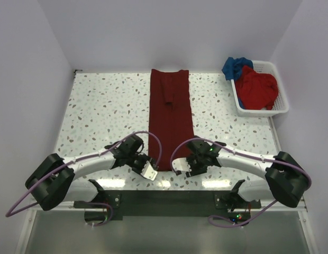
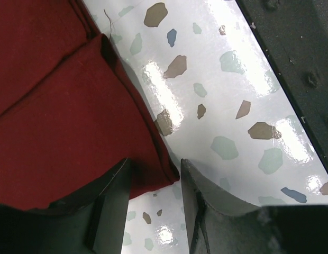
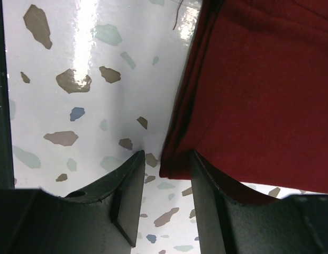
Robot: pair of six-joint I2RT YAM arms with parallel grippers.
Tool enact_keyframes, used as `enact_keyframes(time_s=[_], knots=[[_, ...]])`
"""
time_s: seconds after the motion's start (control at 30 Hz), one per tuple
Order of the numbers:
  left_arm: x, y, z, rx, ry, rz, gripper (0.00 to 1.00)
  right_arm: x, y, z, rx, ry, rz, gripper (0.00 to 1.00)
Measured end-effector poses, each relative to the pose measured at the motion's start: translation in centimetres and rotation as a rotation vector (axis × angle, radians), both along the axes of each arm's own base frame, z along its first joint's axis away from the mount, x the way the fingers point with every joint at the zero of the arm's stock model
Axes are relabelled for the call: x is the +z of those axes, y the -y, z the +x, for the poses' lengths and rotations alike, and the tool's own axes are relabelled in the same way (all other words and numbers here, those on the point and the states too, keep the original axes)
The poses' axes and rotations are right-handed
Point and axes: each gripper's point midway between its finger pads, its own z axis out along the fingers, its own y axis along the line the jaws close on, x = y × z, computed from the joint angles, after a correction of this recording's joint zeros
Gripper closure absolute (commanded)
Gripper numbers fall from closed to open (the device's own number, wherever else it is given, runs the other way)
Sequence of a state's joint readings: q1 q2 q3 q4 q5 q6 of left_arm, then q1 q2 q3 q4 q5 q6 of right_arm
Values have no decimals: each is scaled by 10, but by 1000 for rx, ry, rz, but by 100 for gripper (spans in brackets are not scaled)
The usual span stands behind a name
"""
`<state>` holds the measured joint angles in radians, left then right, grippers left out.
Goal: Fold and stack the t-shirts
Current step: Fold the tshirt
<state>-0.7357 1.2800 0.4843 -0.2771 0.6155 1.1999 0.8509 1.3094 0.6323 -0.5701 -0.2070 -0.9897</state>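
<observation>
Bright, even overhead light leaves white glare patches on the glossy speckled terrazzo tabletop (image 2: 206, 121) beside the dark maroon cloth t-shirt (image 2: 58, 121), whose edge casts a soft, narrow shadow.

Two arms, the left arm (image 1: 90, 161) and the right arm (image 1: 243, 159): smooth white tubes with chunky black joints. A thin purple cable (image 1: 153, 138) along each one. A tiny green light (image 1: 210, 150) on the right arm. Left gripper (image 1: 153, 170) and right gripper (image 1: 179, 168) black, each with a white piece near the tip. Up close, dark grey fingers (image 2: 108, 206), flat and wedge-shaped, with pale scuffed edges.
</observation>
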Motion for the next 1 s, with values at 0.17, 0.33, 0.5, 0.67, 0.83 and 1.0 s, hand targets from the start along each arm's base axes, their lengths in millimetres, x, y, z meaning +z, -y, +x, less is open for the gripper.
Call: enact_keyframes(time_s=[0.17,0.33,0.5,0.67,0.83,1.0], knots=[[-2,2,-1,-35,3,-5,71,-1,-2,5,-4,21,0,64],[-4,7,2,-58,4,-5,84,-2,-5,13,-19,51,-1,87],[-4,8,4,-60,13,-4,97,-1,-11,34,-76,133,7,100],[-2,5,2,-69,29,4,100,2,-9,36,-110,151,13,100],[18,8,-12,-111,85,-41,100,16,-3,3,-51,141,30,100],[32,10,-24,-93,45,-64,100,45,-5,-18,-5,152,86,100]])
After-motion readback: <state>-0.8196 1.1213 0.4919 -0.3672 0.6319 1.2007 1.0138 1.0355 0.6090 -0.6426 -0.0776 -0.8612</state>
